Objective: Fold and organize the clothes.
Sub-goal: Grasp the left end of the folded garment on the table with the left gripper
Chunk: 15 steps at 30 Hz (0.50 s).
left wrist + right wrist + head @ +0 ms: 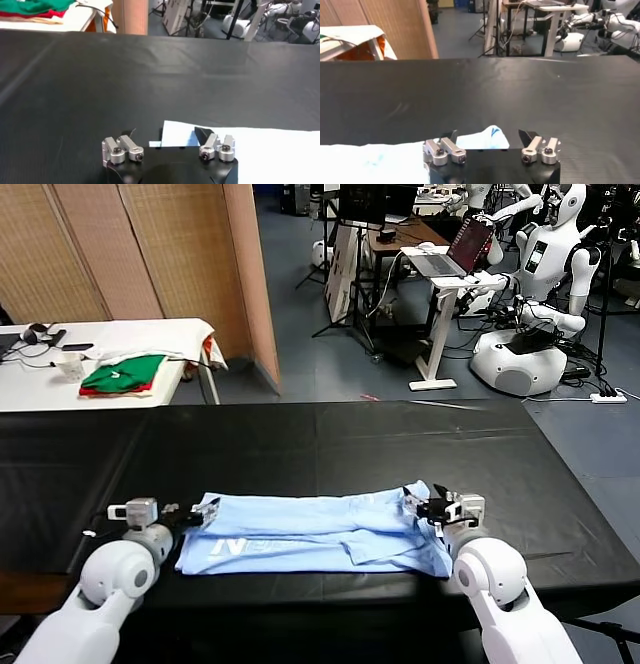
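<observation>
The T-shirt (320,532) lies flat on the black bench (300,444), folded into a long band, white lettering near my left end. My left tool (190,515) sits at its left edge, my right tool (428,506) at its right corner. Both tools' prongs stand apart in the wrist views; they pinch no cloth yet.

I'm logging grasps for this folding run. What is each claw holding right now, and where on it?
Neither holds anything yet. Left claw and right claw sit at opposite ends of the T-shirt.
</observation>
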{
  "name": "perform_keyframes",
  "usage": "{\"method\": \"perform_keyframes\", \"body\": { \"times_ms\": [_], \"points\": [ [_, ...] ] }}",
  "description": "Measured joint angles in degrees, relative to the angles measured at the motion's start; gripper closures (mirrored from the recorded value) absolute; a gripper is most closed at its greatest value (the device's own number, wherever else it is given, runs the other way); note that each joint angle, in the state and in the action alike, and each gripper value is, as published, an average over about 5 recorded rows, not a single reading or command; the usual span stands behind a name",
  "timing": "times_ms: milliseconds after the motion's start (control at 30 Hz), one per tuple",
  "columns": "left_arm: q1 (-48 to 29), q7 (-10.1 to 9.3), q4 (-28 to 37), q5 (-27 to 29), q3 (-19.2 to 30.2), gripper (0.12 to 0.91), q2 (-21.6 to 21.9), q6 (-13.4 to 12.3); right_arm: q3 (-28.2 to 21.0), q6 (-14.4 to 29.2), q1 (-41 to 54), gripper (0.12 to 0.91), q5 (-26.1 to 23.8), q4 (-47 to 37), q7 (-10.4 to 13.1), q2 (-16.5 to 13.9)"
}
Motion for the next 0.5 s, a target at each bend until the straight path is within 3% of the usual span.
{"method": "perform_keyframes", "body": {
  "times_ms": [133,233,400,500],
  "points": [
    [-0.5,0.01,0.5,-0.7,0.5,0.724,-0.8,-0.1,0.2,0.9,-0.3,0.856,-0.5,0.0,0.7,0.5],
    [-1.0,-0.12,1.0,0.5,1.0,0.851,-1.3,-0.6,0.4,1.8,-0.6,0.880,-0.9,-0.2,1.6,1.0],
    [-1.2,-0.31,1.6,4.1,1.1,0.882,-1.5,-2.8,0.6,3.7,-0.8,0.883,-1.6,-0.9,2.2,1.7],
    [-1.1,-0.34,1.6,5.5,1.0,0.883,-1.4,-3.8,0.6,4.8,-0.9,0.883,-1.8,-1.2,1.2,2.0]
  ]
}}
